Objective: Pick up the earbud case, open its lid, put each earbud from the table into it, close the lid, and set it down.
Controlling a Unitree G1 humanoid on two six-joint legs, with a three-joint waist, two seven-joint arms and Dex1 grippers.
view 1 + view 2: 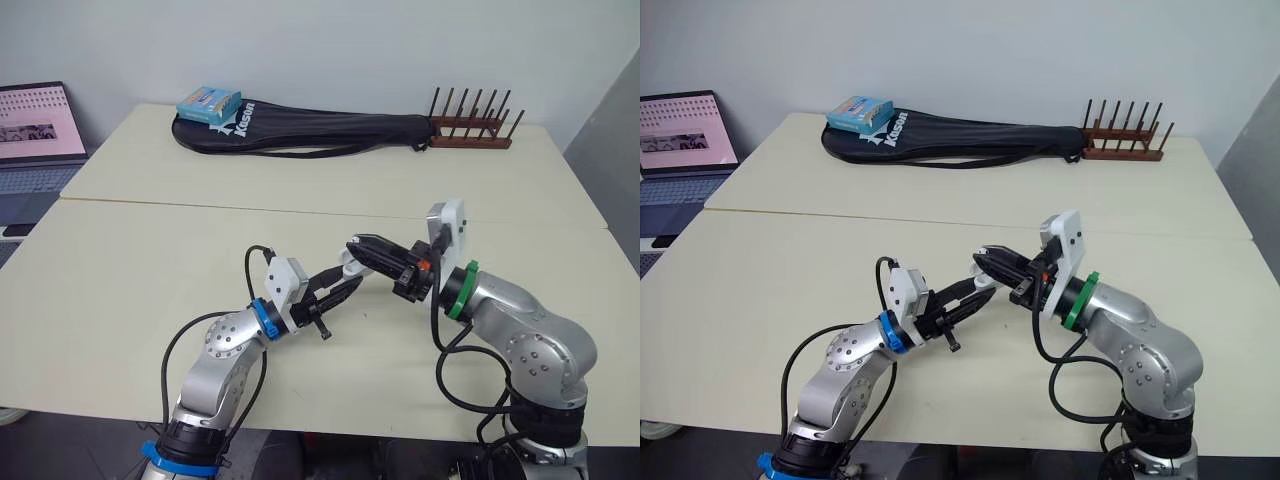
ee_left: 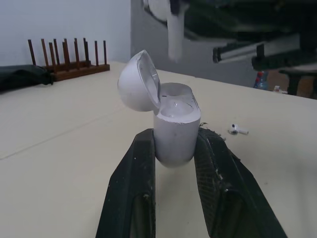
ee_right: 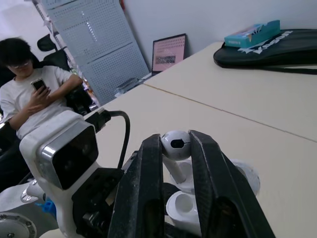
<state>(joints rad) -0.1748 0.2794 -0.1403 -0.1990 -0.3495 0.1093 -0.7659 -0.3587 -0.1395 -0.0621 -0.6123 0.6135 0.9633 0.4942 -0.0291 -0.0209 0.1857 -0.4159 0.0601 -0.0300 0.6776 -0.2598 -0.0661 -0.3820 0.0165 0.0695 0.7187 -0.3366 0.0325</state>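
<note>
My left gripper is shut on the white earbud case, holding it upright a little above the table. Its round lid is hinged open to one side, and the wells inside look empty. Directly above the case, my right gripper is shut on a white earbud, stem pointing down toward the open case. In the head views the two grippers meet over the near middle of the table, the left gripper just under the right gripper. A second earbud lies on the table beyond the case.
At the table's far side lie a black racket bag with a blue box on it and a wooden peg rack. A laptop stands at far left. A seated person holds a phone off to the side.
</note>
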